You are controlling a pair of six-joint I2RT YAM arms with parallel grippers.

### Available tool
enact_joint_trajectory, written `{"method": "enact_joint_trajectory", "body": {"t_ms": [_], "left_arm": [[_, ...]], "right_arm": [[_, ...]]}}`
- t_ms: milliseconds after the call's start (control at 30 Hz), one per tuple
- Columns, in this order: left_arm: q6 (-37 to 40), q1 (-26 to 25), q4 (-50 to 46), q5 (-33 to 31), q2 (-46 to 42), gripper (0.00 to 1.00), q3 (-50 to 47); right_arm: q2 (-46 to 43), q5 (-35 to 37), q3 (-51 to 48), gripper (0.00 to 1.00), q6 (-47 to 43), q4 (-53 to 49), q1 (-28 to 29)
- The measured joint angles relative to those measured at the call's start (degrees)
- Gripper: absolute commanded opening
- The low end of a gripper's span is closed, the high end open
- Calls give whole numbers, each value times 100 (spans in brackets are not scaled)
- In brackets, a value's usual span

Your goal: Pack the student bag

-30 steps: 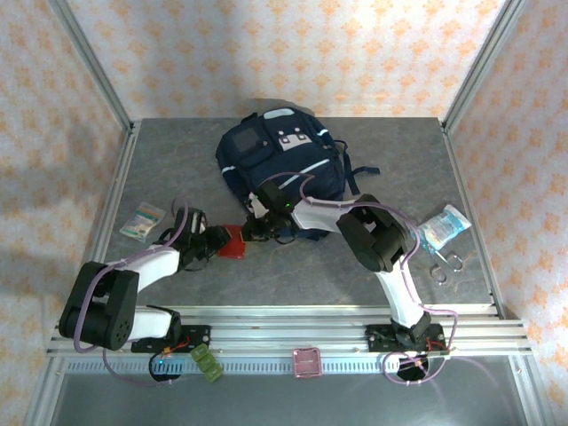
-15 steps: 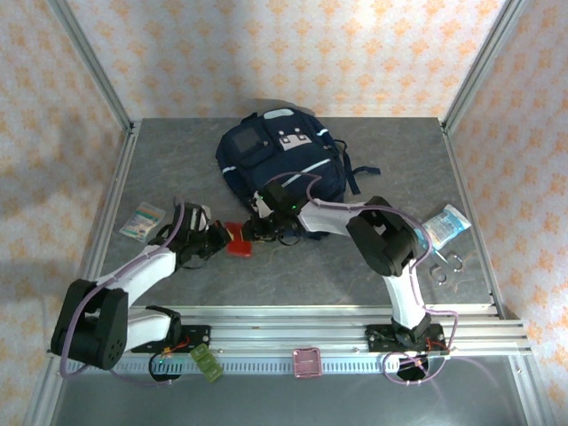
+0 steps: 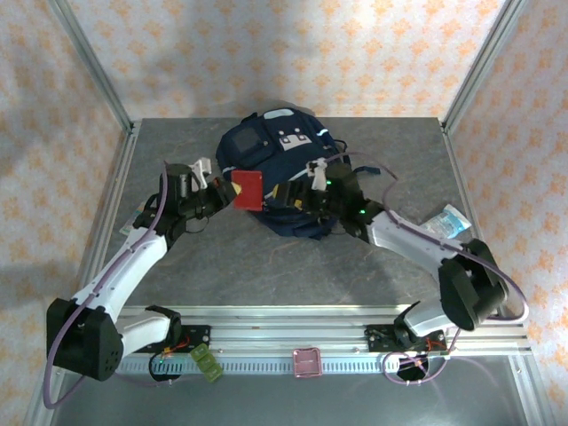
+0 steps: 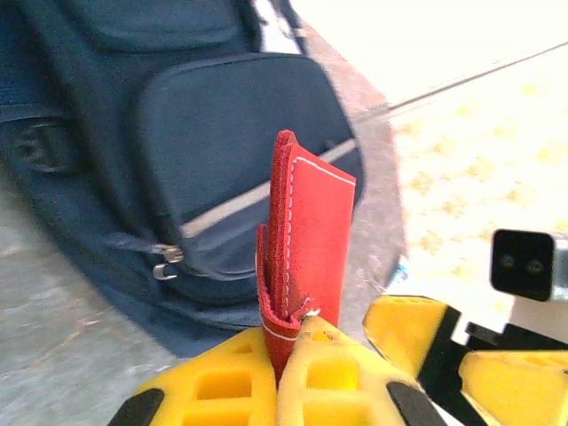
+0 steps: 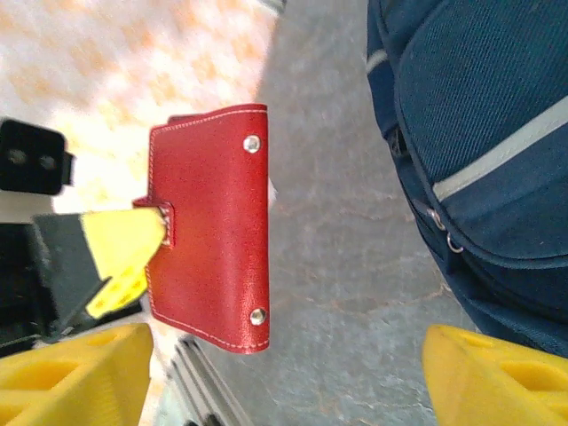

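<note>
Jaws of the left gripper (image 4: 288,346) pinch a red wallet (image 4: 306,240) upright by its lower edge. Just beyond, the right gripper (image 3: 300,193) stands spread and empty beside the student bag (image 3: 275,151), which lies at the desk's (image 3: 266,257) far middle.

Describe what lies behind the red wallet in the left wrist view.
Behind the red wallet, pinched upright by the left gripper, lies the student bag: a pocket with a pale stripe and zipper pulls shows. The wallet covers part of that pocket.
</note>
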Motion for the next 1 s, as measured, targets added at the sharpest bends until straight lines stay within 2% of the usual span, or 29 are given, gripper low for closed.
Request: {"method": "enact_joint_trajectory", "body": {"t_ms": [133,200,267,333,367,400,433,467,567,667,833,1000], "left_arm": [[-310,-350,568,404,136,0,76],[-481,-562,887,584,214,0,76],[-625,-817,1178,730,299,0,79],[-715,-1005,1340,822,361,0,79],[-756,-1071,1419,850,385,1,79],[-772,-1091,1449,850,389,13,79],[-782,-1088,1460,850,400,30,79],[-769,-1088,1471,848,415,42,92],[-608,-1093,1296,693,518,56,295],[-284,-1093,1073,367,739,61,629],[511,-1185,511,-400,1532,65,1314],[1558,-1646,-358,-1526,2712,69,2433]], "right_arm": [[-219,-352,-240,78,286,619,-225],[-214,-560,-278,70,422,890,-227],[-214,-774,-337,48,573,1222,-225],[-216,-914,-378,17,669,1429,-219],[-216,-955,-385,7,691,1475,-216],[-225,-970,-393,3,699,1491,-219],[-254,-977,-402,1,715,1513,-225],[-299,-966,-415,0,706,1508,-225],[-503,-916,-509,0,673,1425,-264],[-833,-820,-699,0,673,1263,-485],[-1502,-435,-1010,0,640,575,-1180],[-2267,63,-1307,0,605,-127,-1814]]}}
